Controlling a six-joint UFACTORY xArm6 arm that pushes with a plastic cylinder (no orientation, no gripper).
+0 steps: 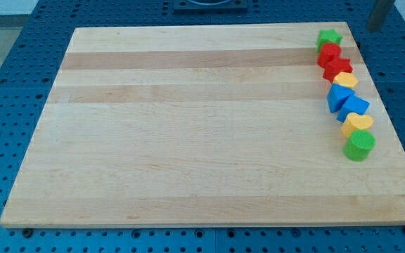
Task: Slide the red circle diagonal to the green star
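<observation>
The green star lies at the top right corner of the wooden board. The red circle sits just below it and touches it. A dark rod shows at the view's top right, off the board, with my tip up and to the right of the green star and apart from all blocks.
A line of blocks runs down the board's right edge below the red circle: a red star, a yellow block, two blue blocks, a yellow heart and a green circle. Blue pegboard surrounds the board.
</observation>
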